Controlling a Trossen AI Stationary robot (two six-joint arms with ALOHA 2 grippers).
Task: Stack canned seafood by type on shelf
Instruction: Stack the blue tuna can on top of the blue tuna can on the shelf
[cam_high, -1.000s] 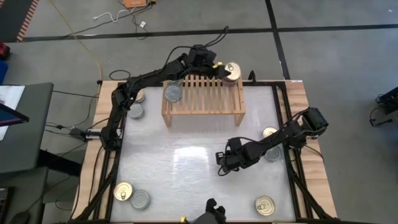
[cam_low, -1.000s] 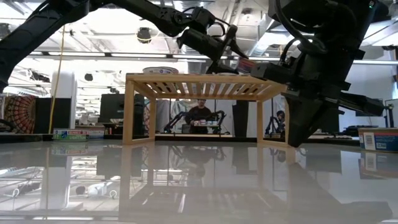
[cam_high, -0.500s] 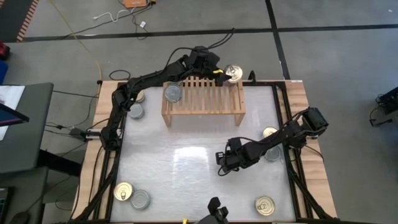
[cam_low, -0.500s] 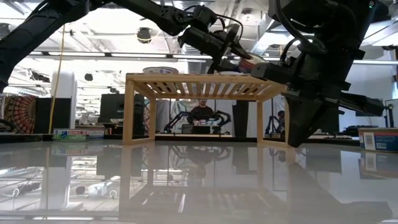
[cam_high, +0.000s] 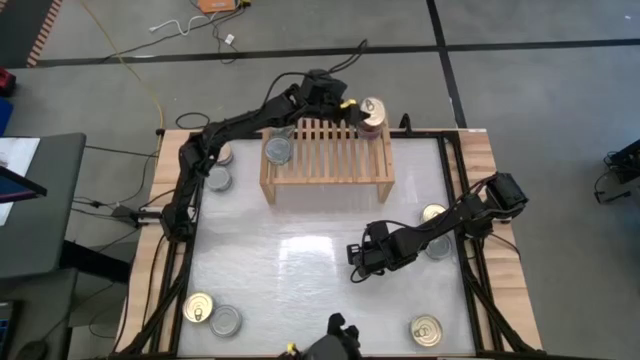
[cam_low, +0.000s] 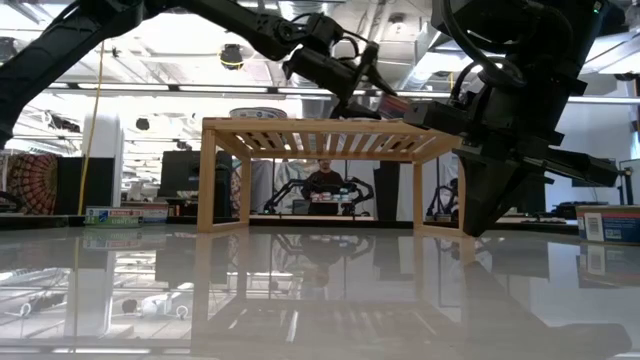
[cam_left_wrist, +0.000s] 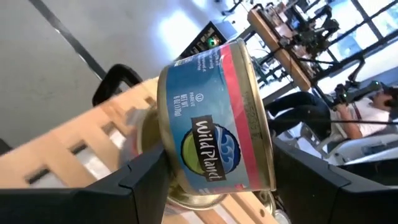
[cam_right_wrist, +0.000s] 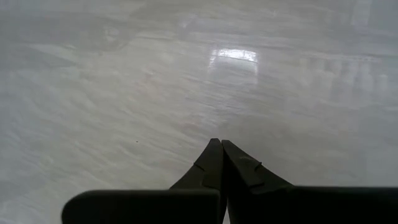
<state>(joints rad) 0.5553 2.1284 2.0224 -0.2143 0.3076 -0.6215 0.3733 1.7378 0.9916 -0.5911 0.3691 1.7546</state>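
Left claw (cam_high: 362, 113) grips tin (cam_high: 373, 112) over shelf (cam_high: 327, 172) far-right edge.

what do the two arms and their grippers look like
Both arms are dark, almost black, built of slim jointed links with black cables looped along them. The left arm has a small yellow mark near its wrist, by the left gripper. The right arm ends in a blocky wrist and the right gripper, whose two dark, flat fingers taper to points.
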